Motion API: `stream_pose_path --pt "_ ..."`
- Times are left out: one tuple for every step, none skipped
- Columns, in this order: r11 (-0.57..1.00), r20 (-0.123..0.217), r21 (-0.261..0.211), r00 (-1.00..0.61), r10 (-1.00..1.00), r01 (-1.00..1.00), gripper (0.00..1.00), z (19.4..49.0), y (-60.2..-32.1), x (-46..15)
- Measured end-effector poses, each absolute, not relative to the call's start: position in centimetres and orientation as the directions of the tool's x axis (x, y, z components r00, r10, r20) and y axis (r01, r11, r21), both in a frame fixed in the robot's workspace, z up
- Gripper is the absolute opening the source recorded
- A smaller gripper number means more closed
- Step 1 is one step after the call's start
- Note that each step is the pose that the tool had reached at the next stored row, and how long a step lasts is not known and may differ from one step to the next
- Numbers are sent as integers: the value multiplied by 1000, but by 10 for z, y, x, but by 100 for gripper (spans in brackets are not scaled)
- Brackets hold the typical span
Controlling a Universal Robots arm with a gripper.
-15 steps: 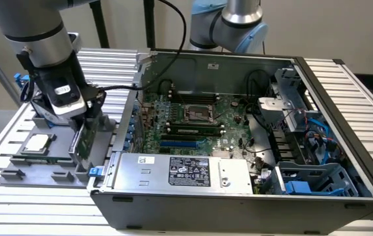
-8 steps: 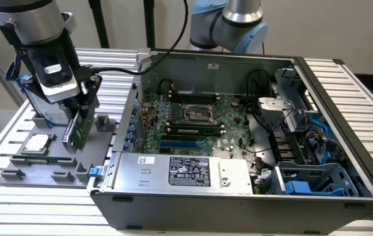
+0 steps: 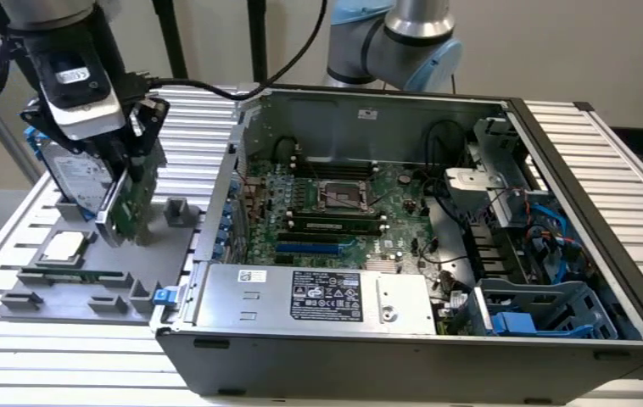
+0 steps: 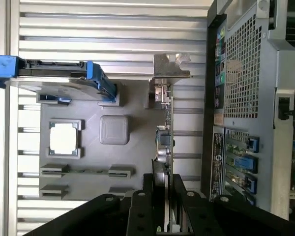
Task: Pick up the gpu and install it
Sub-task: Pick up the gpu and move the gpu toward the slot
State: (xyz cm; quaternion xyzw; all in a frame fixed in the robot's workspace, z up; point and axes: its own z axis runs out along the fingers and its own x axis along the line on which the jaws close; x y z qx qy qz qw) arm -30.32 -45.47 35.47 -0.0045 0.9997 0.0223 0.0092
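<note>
A ribbed metal surface [image 3: 27, 348] is shown carrying a grey parts tray [image 3: 175, 254] on the exterior view's left and an open computer case [image 3: 412, 360] beside it.
The tool [image 4: 164, 194] is held over the tray with its fingers [image 4: 150, 189] closed together on the upper edge of the gpu [image 3: 129, 203]. The card is kept upright on edge, just beside the standing hard drive [image 3: 78, 182] with blue rails, and outside the case. Whether its lower edge is seated in the tray cannot be told.
</note>
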Motion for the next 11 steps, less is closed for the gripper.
stream_pose_path --pt "999 -18 44 -1000 -9 -9 0 359 -455 -302" --pt "999 -18 45 -1000 -8 -9 0 364 -455 -300" --pt "999 -18 45 -1000 -9 -9 0 368 -455 -298" --pt "999 -18 44 -1000 -9 -9 0 373 -455 -296" --pt "999 -18 45 -1000 -9 -9 0 377 -455 -293" --pt "999 -18 45 -1000 -9 -9 0 382 -455 -289" --pt "999 -18 44 -1000 -9 -9 0 386 -455 -285" --pt "999 -18 45 -1000 -9 -9 0 391 -455 -280" --pt "999 -17 45 -1000 -8 -9 0 396 -455 -276" --pt "999 -17 44 -1000 -9 -9 0 400 -455 -272" --pt "999 -16 45 -1000 -9 -9 0 404 -455 -267"
